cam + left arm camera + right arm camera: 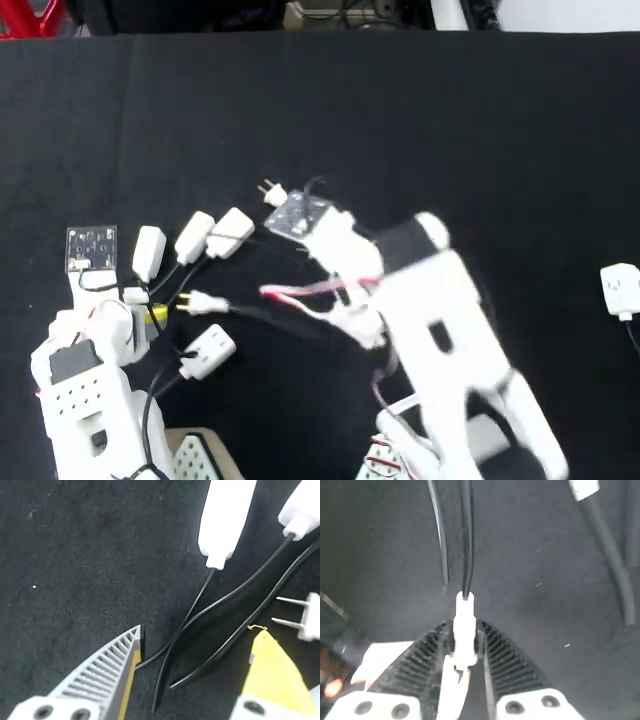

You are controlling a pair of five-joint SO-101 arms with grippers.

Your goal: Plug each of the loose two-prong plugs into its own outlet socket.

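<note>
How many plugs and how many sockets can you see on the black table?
Plugs: 2
Sockets: 5
Total: 7

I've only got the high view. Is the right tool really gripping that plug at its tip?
Observer: Yes, its wrist view shows the right tool shut on the white plug, black cord leading away.
Operator: And the left tool?
Observer: The left tool is open, black cords lying between its fingers.
Operator: Any plug near it?
Observer: A loose plug lies just past its yellow fingertip, prongs bare, not gripped.
</note>
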